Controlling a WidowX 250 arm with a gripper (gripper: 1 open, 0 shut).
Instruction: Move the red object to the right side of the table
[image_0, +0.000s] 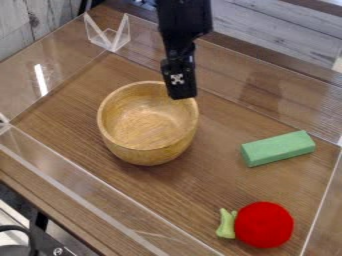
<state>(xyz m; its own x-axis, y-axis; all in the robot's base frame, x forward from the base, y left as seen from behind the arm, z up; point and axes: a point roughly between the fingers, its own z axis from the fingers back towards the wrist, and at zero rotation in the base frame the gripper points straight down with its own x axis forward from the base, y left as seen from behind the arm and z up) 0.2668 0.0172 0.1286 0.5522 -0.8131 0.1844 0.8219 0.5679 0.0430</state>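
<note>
Ball (263, 225), red, observed by you at the worktop's (83, 133) near right corner, its green leaf (226, 223) pointing left. Your tool (175, 77) stands closed above the bowl's (147, 122) far rim, holding nothing. Green block (278, 149) lies beyond the ball.

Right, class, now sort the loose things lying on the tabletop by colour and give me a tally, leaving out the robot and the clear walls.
Tan wood: 1, the bowl
Green: 1, the rectangular block
Red: 1, the round toy with a light-green leafy piece
Total: 3
</note>
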